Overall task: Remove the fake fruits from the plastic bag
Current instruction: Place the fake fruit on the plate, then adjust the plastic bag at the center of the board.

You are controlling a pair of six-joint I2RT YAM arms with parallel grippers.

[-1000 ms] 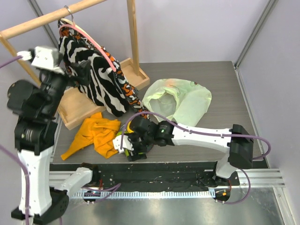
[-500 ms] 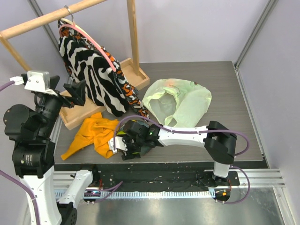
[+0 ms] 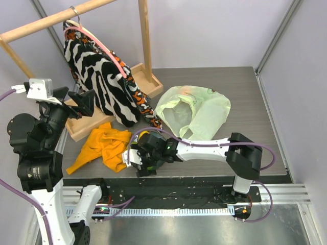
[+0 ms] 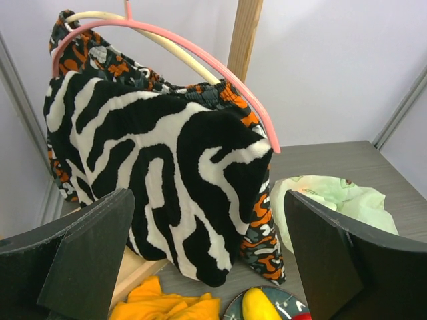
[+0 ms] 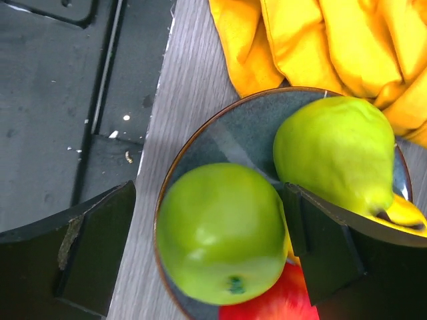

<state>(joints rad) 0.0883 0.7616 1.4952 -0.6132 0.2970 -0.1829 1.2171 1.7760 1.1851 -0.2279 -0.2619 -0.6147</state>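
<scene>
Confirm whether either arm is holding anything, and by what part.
Nothing held. The right fingers stand open either side of the green apple on the plate; left fingers open in the air.

A green apple and green pear are sitting together on the plate (a red piece and a yellow piece alongside); the plastic bag is lying crumpled behind.

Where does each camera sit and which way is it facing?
Top external: above, behind the arms, looking down on the table; both arms, left hand raised, right hand low by the orange cloth.
Left wrist: raised at left, facing the zebra-striped garment; own fingers at bottom corners.
Right wrist: just above the plate, looking down on green apple and pear; own fingers flank the apple.
Both wrist views show plate and cloth.
</scene>
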